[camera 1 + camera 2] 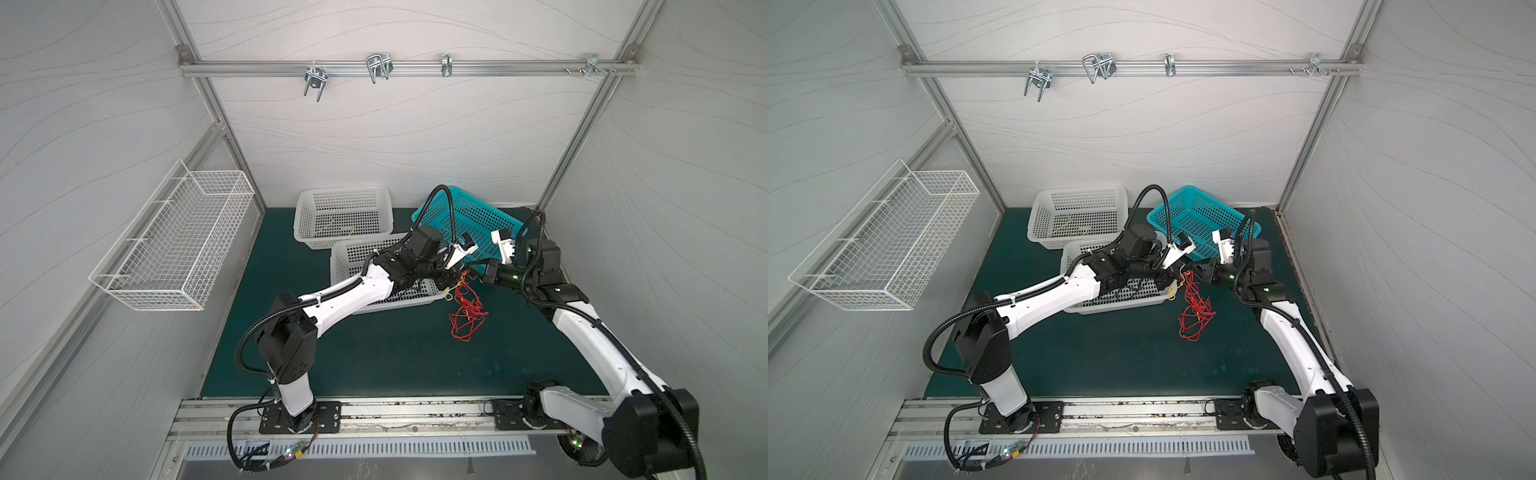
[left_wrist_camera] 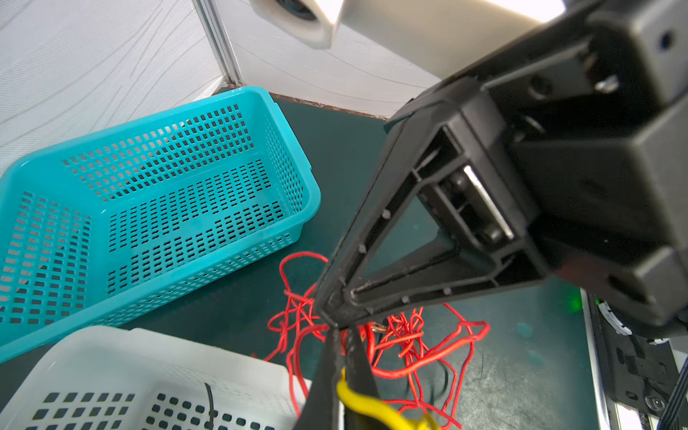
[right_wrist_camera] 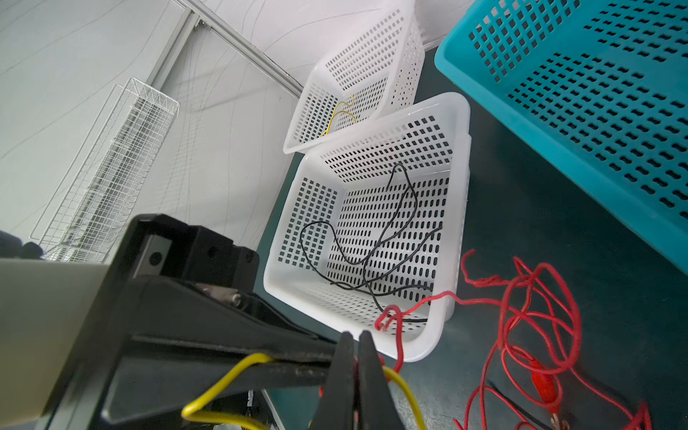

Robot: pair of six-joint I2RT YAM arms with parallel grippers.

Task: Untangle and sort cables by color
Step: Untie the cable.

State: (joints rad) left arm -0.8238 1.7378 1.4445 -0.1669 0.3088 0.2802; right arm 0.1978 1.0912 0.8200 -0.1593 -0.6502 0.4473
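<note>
- Drawing the yellow cable (image 2: 365, 404) clear of the red cables (image 1: 467, 313) is, I judge, the step in hand; the red tangle lies on the mat (image 1: 374, 353) just beside a corner of the near basket (image 3: 459, 167), and in both top views it is the closest of the task's things. To do this well, the two grips should part slowly along the yellow strand and away from the knot; the pull should stay low over the mat, so the red loops slide off rather than tighten. A snag calls for a pause and a fresh hold closer to the knot, not more force.
- The left gripper (image 2: 344, 346) meets the right gripper (image 3: 356, 340) almost tip to tip over the far edge of the tangle; the left fingers (image 2: 324, 387) are pressed together on the yellow cable, which comes out from between them in the left wrist view.
- The right fingers (image 3: 340, 376) are pressed together with no gap showing; yellow runs out on both sides of them and a red strand crosses there, so I cannot tell which lies in the pinch.
- Past the grippers, the near basket holds the black cables (image 3: 376, 245); the teal basket (image 2: 186, 186) beside it looks empty, and is likely meant for red.
- The far basket (image 1: 343, 191) at the back wall holds a few thin yellow strands; this yellow cable probably belongs there.
</note>
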